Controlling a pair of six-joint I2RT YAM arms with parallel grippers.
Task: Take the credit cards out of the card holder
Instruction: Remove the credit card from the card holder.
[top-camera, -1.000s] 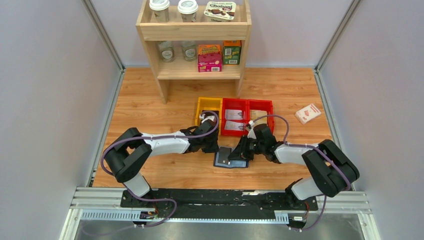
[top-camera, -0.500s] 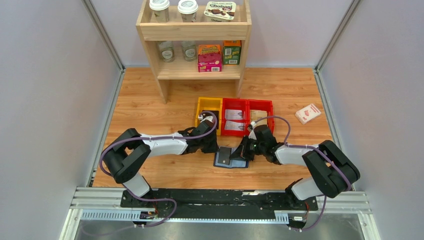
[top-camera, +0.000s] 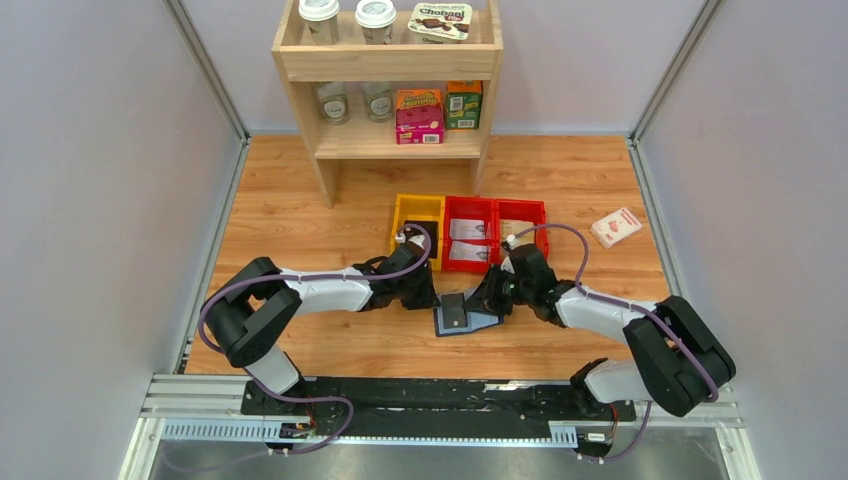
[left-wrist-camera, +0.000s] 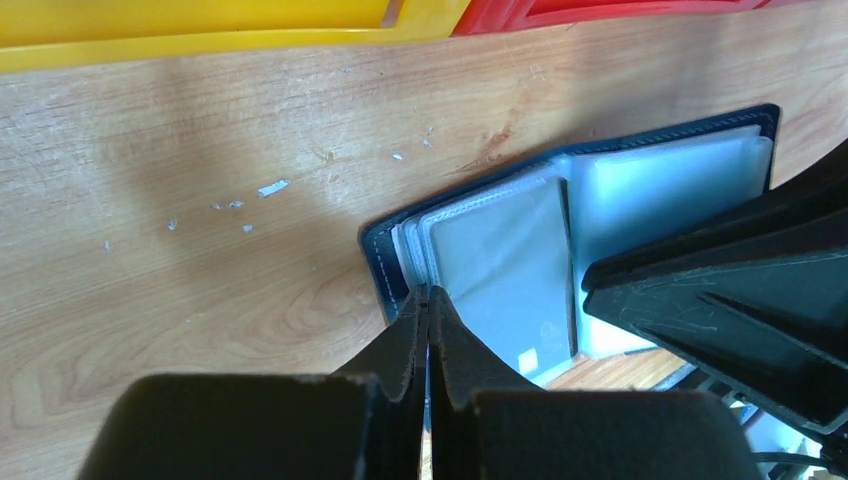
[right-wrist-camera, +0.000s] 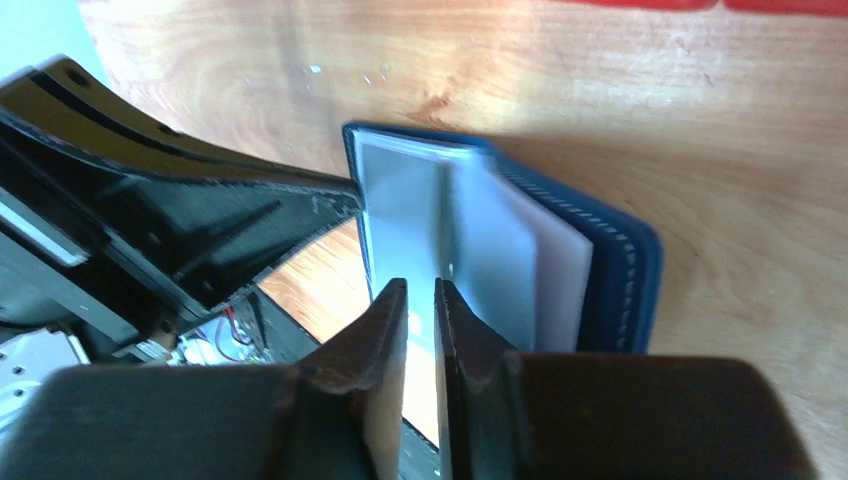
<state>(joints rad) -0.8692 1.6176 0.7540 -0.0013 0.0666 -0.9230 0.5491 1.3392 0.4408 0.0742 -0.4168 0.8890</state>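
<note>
The navy card holder (top-camera: 465, 318) lies open on the wooden floor between both grippers, its pale sleeves fanned. A dark credit card (top-camera: 453, 315) shows through the left sleeve, and looks grey (left-wrist-camera: 500, 270) in the left wrist view. My left gripper (top-camera: 428, 297) is shut, its tips (left-wrist-camera: 428, 292) touching the left edge of the sleeve stack beside the navy cover (left-wrist-camera: 385, 250). My right gripper (top-camera: 490, 303) hovers at the holder's near edge by the spine, jaws (right-wrist-camera: 421, 285) a narrow slit apart with nothing clearly between them. The blue cover (right-wrist-camera: 625, 270) lies to its right.
Just behind the holder stand a yellow bin (top-camera: 418, 215) and two red bins (top-camera: 470, 235) holding cards. A white-and-red box (top-camera: 615, 227) lies at the right. A wooden shelf (top-camera: 390, 140) with cups and boxes stands at the back, and grey walls close in both sides.
My right gripper has shifted slightly right and away. The holder has turned a little, and its right half now looks skewed toward that gripper. The left arm has barely moved.
</note>
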